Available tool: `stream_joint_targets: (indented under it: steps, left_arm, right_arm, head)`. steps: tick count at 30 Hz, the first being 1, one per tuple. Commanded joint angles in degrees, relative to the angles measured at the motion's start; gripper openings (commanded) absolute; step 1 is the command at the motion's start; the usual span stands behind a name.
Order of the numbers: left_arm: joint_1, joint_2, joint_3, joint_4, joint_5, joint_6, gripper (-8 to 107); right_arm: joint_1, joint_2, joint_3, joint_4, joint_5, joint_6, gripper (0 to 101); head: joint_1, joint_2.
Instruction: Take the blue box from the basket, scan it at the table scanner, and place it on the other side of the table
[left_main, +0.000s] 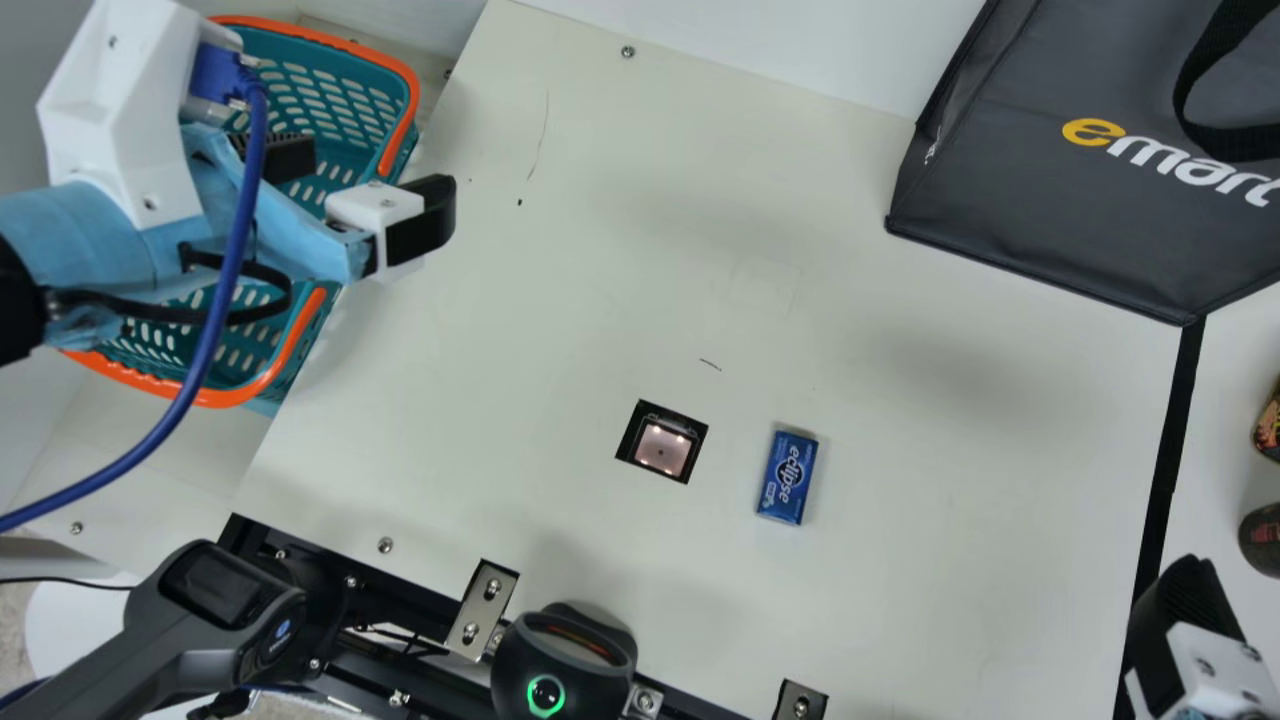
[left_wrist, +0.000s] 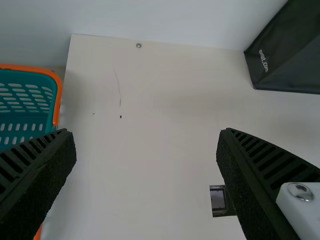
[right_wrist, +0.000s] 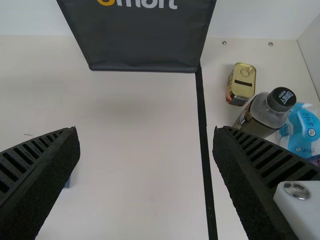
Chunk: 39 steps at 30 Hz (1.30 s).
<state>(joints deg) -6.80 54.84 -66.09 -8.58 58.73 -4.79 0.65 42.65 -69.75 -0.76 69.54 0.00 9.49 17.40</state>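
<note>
The blue box (left_main: 787, 477) lay on the bare cream tabletop (left_main: 800, 280), just beside the scanner window (left_main: 661, 443) on the side toward the robot's right, touching neither the window nor a gripper. The window was set into the table and glowed pinkish, with small bright lights in it. The left gripper (left_main: 368, 190) was over the basket and the table's far-left part, its two black fingers spread wide, one above the basket and the other above the edge of the table. The basket (left_main: 402, 80) was teal with an orange rim and stood at the table's left side. The right gripper (left_main: 1180, 625) was at the lower right corner of the main view, by the black strip (left_main: 1170, 440) that ran along the table, and the right wrist view had its fingers wide apart too. The dark bag (left_main: 1010, 190) stood at the back on the right, near the top of the strip. Past the strip were a small can with a gold lid (right_wrist: 242, 82), a dark-capped bottle (right_wrist: 267, 112) and a blue and white packet (right_wrist: 302, 130). A round black device (left_main: 565, 665) with a green-lit ring sat at the table's front edge.
</note>
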Motion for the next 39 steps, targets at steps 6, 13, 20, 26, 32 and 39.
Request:
stream_joint_targets:
  steps: [6, 13, 20, 26, 32, 39]
  left_arm:
    - [0.00, 0.00, 0.00, 0.00, 0.00, 0.00, 90]
    - [0.00, 0.00, 0.00, 0.00, 0.00, 0.00, 90]
    - [0.00, 0.00, 0.00, 0.00, 0.00, 0.00, 90]
    - [0.00, 0.00, 0.00, 0.00, 0.00, 0.00, 90]
    - [0.00, 0.00, 0.00, 0.00, 0.00, 0.00, 90]
    - [0.00, 0.00, 0.00, 0.00, 0.00, 0.00, 90]
  right_arm:
    - [0.00, 0.00, 0.00, 0.00, 0.00, 0.00, 95]
    - [0.00, 0.00, 0.00, 0.00, 0.00, 0.00, 95]
    - [0.02, 0.05, 0.00, -0.02, -0.04, 0.02, 95]
    - [2.12, 2.35, -0.53, -0.18, -0.70, -1.04, 95]
    - [6.00, 6.06, -1.19, 0.54, -1.35, -3.11, 95]
    - [11.42, 10.60, -1.91, 3.09, -1.46, -6.61, 95]
  head:
    - [-1.57, -11.00]
    - [-1.57, -18.98]
    - [-1.57, -18.98]
    - [-1.57, -18.98]
    - [-1.57, -18.98]
    - [-1.57, -18.98]
